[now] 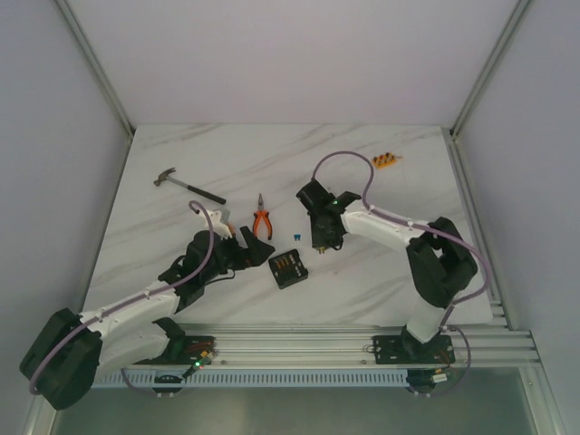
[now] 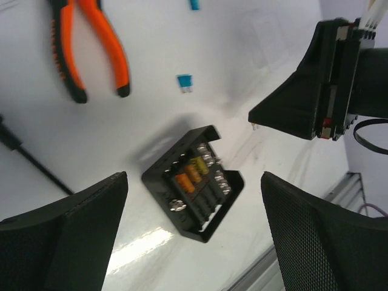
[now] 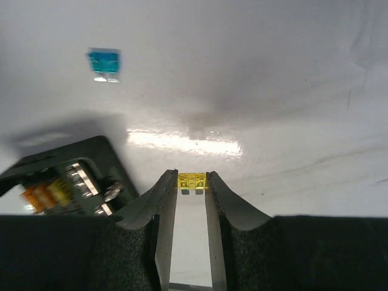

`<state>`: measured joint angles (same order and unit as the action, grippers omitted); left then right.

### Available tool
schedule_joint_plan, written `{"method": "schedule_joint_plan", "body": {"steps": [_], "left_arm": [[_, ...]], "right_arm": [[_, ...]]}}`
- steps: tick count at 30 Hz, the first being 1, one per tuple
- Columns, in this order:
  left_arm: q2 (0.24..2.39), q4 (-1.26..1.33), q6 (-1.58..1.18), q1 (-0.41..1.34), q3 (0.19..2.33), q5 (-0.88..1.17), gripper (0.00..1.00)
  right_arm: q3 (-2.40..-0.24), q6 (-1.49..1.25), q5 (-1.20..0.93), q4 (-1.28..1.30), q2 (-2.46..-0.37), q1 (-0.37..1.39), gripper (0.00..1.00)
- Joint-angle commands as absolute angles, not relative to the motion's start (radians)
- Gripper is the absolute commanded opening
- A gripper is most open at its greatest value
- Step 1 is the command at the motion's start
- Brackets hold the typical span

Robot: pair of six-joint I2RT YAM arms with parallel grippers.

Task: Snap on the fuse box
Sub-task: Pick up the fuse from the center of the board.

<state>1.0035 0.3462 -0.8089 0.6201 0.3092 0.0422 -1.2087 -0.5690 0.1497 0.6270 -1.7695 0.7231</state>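
The fuse box (image 1: 288,268) is a small black square box lying open on the table, with orange and yellow fuses in rows; I see no clear lid. In the left wrist view it (image 2: 194,182) lies between and beyond my wide-open left gripper (image 2: 194,242), untouched. My left gripper (image 1: 255,251) sits just left of the box. My right gripper (image 3: 191,185) is shut on a small yellow fuse (image 3: 191,181), held prongs down just above the table. It (image 1: 322,243) hovers right of and behind the box, which shows at left in the right wrist view (image 3: 66,176).
A loose blue fuse (image 1: 295,237) lies behind the box, also in the wrist views (image 2: 185,81) (image 3: 104,63). Orange-handled pliers (image 1: 262,222) lie left of it, a hammer (image 1: 188,185) at far left, an orange fuse strip (image 1: 387,162) at the back right.
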Motion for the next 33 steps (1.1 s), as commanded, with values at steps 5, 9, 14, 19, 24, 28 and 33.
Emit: {"method": "schedule_joint_plan", "body": {"steps": [5, 9, 14, 19, 24, 28, 33], "left_arm": [[1.089, 0.615, -0.823, 0.702, 0.347, 0.021, 0.92], [1.141, 0.685, -0.801, 0.757, 0.374, -0.029, 0.81], [1.207, 0.750, -0.776, 0.811, 0.420, -0.035, 0.64], [1.258, 0.785, -0.745, 0.854, 0.454, -0.056, 0.60], [1.302, 0.803, -0.727, 0.871, 0.475, -0.087, 0.56], [1.320, 0.828, -0.723, 0.878, 0.478, -0.098, 0.50], [1.322, 0.843, -0.722, 0.885, 0.470, -0.131, 0.41]], "right_arm": [[-1.221, -0.642, 0.190, 0.584, -1.583, 0.768, 0.26], [-1.217, -0.664, 0.188, 0.566, -1.513, 0.788, 0.26], [-1.206, -0.687, 0.182, 0.539, -1.453, 0.812, 0.27], [-1.192, -0.701, 0.173, 0.522, -1.427, 0.826, 0.27], [-1.168, -0.717, 0.156, 0.493, -1.405, 0.831, 0.27], [-1.161, -0.723, 0.149, 0.483, -1.402, 0.837, 0.28], [-1.142, -0.736, 0.142, 0.465, -1.394, 0.842, 0.28]]}}
